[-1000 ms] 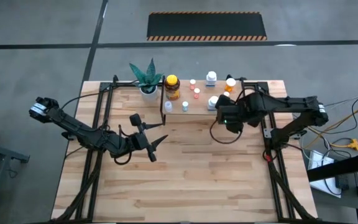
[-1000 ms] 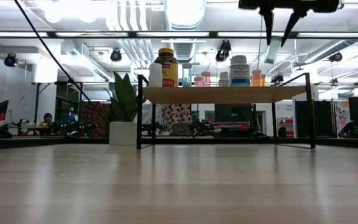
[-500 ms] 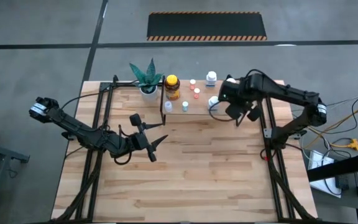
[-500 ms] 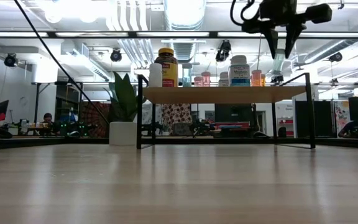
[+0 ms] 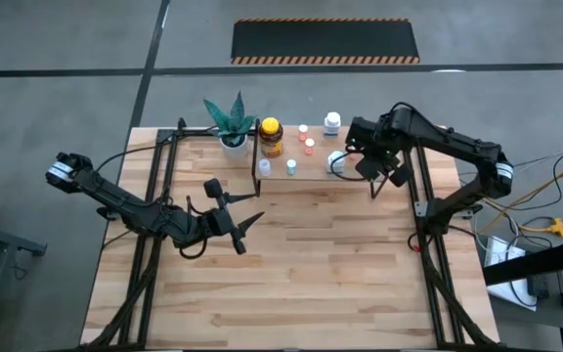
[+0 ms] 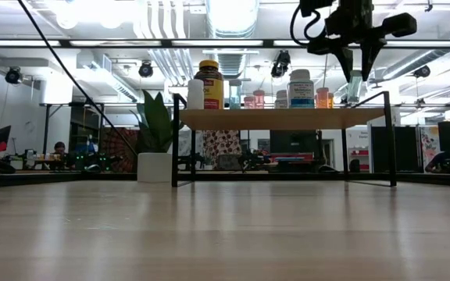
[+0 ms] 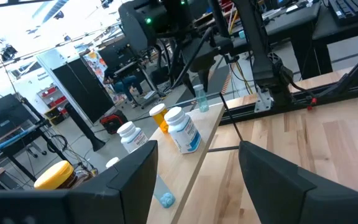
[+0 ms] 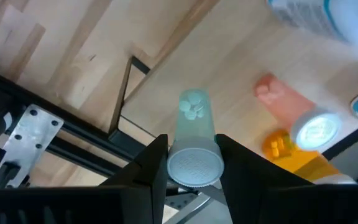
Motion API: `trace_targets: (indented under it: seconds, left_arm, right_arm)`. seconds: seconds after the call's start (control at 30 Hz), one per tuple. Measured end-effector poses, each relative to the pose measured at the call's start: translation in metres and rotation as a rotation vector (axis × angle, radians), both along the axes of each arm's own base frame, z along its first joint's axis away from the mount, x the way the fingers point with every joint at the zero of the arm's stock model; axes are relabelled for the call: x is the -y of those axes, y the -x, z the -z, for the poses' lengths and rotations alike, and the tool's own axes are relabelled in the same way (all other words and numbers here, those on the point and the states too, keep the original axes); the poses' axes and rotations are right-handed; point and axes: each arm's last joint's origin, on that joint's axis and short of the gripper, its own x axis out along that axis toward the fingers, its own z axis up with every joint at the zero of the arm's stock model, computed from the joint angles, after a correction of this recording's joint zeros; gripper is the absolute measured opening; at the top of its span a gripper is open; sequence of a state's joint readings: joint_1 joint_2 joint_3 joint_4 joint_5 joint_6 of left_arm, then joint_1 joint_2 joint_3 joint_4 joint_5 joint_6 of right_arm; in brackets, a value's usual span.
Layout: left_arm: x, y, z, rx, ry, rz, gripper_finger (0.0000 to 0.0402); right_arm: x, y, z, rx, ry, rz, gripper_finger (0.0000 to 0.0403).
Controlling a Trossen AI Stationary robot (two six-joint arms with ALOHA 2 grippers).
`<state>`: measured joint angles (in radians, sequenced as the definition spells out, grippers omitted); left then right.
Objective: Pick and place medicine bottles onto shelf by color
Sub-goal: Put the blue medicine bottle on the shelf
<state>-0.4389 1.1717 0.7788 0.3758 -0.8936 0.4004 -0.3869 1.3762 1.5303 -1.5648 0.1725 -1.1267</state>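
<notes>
The shelf [image 5: 301, 168] stands at the table's far side and carries several bottles, among them the amber one with a yellow cap [image 5: 271, 137] and a white one with a blue label [image 6: 301, 86]. My right gripper [image 5: 368, 166] hangs over the shelf's right end, shut on a small clear bottle [image 8: 192, 118] with pale green tablets and a pale cap. That bottle also shows in the low view [image 6: 355, 82] and the left wrist view [image 7: 202, 99]. My left gripper [image 5: 247, 223] is open and empty over the table's middle left. My right gripper pinches the small bottle's cap end [image 8: 194, 163] between its two fingers [image 8: 157, 163]. The fingers point down from above and the bottle lies along them, upright, its bottom below the fingertips. It hangs just over the shelf's right end; I cannot tell whether it touches the board.
A white pot with a green plant [image 5: 231, 125] stands just left of the shelf. An orange bottle [image 8: 291, 140] stands on the shelf close to the held one. Bare wooden tabletop [image 5: 301, 274] lies in front of the shelf.
My right gripper has gone from in front of the shelf's right end toward the table's far edge and down, and has turned about. Its fingers now point down over the shelf's right end with the small bottle between them.
</notes>
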Motion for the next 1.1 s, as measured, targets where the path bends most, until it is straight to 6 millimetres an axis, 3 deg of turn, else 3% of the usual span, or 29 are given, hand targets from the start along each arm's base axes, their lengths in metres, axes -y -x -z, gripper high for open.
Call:
trace_targets:
  seconds: [1.1]
  left_arm:
    - [0.000,0.000,0.000,0.000,0.000,0.000,0.0208]
  right_arm:
    - [0.008,-0.015,0.017,-0.034,-0.003,0.031,0.0118]
